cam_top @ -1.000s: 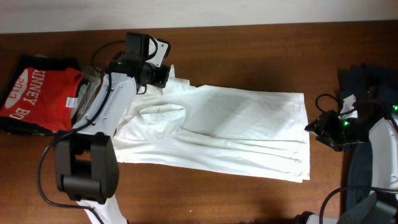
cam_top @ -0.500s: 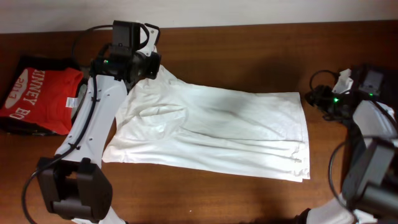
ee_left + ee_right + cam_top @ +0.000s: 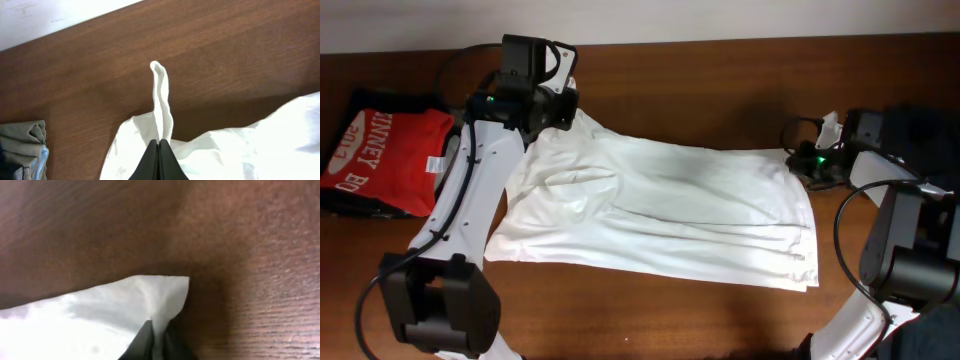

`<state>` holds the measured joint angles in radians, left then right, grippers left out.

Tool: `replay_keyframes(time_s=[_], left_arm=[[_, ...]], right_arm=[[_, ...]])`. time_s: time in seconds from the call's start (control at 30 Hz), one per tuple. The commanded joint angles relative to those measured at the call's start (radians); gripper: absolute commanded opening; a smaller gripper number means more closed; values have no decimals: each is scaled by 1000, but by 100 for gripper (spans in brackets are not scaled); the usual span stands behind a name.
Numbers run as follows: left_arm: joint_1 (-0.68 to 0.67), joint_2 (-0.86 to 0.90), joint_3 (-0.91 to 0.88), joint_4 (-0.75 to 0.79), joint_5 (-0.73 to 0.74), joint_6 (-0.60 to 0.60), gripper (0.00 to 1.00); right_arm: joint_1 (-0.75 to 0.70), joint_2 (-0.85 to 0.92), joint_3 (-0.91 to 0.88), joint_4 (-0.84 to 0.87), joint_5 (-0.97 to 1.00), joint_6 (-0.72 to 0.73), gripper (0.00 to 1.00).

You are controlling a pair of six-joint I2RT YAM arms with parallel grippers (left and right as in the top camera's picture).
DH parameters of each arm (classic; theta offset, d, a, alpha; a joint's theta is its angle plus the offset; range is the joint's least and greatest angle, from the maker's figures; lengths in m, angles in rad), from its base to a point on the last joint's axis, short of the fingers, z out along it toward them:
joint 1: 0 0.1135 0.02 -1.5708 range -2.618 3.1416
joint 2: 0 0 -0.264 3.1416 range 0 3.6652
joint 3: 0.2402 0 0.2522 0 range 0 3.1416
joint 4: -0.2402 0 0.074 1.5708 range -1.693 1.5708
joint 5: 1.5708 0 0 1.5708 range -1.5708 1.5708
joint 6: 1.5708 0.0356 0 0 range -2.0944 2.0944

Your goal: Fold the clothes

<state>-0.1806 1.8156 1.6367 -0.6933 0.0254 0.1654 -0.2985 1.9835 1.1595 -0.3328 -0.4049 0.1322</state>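
The clothes, a large white shirt (image 3: 660, 210), lie spread across the brown table in the overhead view. My left gripper (image 3: 567, 112) is shut on the shirt's far left corner; in the left wrist view a thin strip of white cloth (image 3: 162, 100) stands up from between its black fingers (image 3: 152, 162), with my left gripper (image 3: 159, 145) pinching it. My right gripper (image 3: 804, 160) is at the shirt's far right corner. In the right wrist view my right gripper (image 3: 156, 332) is shut on that white corner (image 3: 155, 300), cloth showing between the jaws.
A folded red shirt with white lettering (image 3: 380, 150) lies on dark cloth at the table's left edge. Grey and blue fabric (image 3: 22, 150) shows at the lower left of the left wrist view. Dark cloth (image 3: 920, 125) lies at the right edge. Black cables trail near both arms.
My right gripper has moved left from off the cloth to the shirt's far right corner and shut on it. My left gripper lifted its corner back and to the left early on, then held still.
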Motion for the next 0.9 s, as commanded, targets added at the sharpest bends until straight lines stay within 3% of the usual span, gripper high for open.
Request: replay_keyframes(time_s=[0.0,0.1,0.27,0.43,0.57,0.67,0.7,0.73,0.77,0.87], left_arm=[[-1,-15,16,-5,-4,16,0],[-1,-39,16,-58,-4,7,0],[0,-60,16,-336,-94,-5,0],[35,-62,16,-573,-114,-45,0],[97,-62,15,-688,-117,-63,0],[97,-62,15,-704,-74,-63,9],[97,-62,15,-706,-74,-63,12],[97,-62,15,-684,-74,-63,35],[89,-62,12,-624,-40,-63,42],[76,-54,-103,-359,26,-38,50]], right_arm=[[-11,-46,16,-52,-34,-1,7],[-39,-177,16,-148,-61,-1,7],[-65,-336,16,-448,34,65,5],[-108,-352,16,-788,222,59,7],[-108,-352,16,-883,282,60,10],[-108,-352,15,-904,283,58,21],[-108,-352,15,-906,283,57,31],[-108,-352,15,-906,283,56,51],[-108,-352,15,-896,283,56,60],[-108,-352,15,-833,235,31,59]])
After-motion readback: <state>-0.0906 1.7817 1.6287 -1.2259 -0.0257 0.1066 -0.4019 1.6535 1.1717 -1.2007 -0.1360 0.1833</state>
